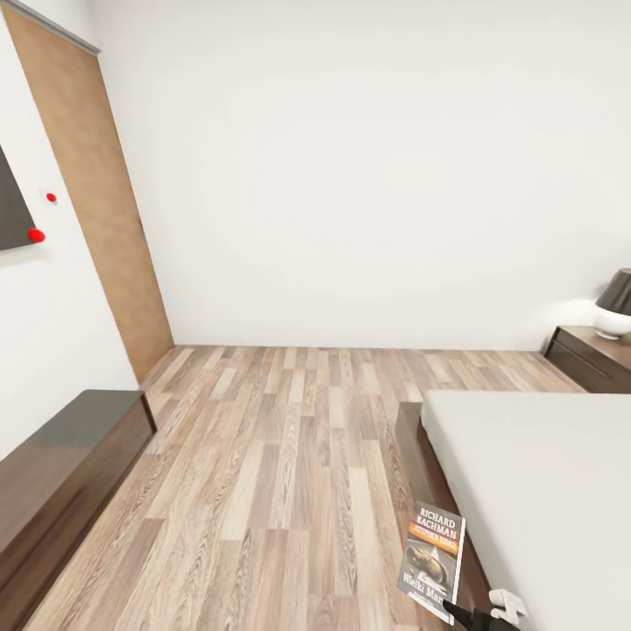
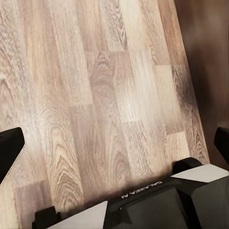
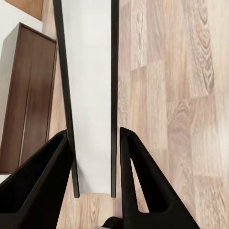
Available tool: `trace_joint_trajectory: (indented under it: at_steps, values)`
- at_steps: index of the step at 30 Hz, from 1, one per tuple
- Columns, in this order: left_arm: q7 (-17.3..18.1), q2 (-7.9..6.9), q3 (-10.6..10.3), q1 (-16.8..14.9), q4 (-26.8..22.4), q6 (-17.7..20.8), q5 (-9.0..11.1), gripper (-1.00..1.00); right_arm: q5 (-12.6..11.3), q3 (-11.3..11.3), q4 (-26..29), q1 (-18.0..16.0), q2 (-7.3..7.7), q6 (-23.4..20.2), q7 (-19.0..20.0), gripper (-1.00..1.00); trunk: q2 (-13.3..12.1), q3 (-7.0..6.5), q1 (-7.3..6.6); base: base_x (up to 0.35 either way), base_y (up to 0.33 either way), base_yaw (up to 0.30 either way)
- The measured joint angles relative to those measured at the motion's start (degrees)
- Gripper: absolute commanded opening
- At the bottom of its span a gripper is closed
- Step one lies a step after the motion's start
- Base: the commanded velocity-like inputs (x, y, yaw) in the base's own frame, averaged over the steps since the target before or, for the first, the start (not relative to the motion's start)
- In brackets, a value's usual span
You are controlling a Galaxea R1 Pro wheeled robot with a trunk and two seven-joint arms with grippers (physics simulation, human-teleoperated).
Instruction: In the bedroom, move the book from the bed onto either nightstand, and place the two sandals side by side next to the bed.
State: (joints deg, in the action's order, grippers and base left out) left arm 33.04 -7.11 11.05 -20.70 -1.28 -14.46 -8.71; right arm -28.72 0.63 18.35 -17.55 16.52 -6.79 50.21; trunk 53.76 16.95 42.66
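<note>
My right pincer (image 3: 93, 152) grips the book (image 1: 431, 561) upright beside the bed (image 1: 535, 473); my left pincer (image 2: 114, 143) hangs wide over the floor (image 1: 280, 456).

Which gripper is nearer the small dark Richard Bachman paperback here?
Right. The right gripper is clamped on the paperback, its two black fingers on either side of the book's page edge. The left gripper hangs open over bare wood-plank floor.
</note>
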Motion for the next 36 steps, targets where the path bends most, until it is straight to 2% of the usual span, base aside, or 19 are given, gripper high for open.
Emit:
trace_joint_trajectory:
  at_steps: [31,34,36]
  values:
    - [-0.1,0.07,0.0,0.0,0.0,0.0,0.0,1.00,0.1,0.0,0.0,0.0,0.00,0.0,0.1,-1.00,0.0,0.00,0.00,0.323,0.000,0.000]
    - [-0.9,0.59,0.0,0.0,0.0,0.0,0.0,1.00,0.1,0.0,0.0,0.0,0.00,0.0,0.1,-1.00,0.0,0.00,0.00,0.325,0.000,0.000]
    - [-2.7,0.84,0.0,0.0,0.0,0.0,-0.1,1.00,0.1,0.0,0.0,0.0,0.00,0.0,0.1,-1.00,0.0,0.00,0.00,0.325,0.000,0.000]
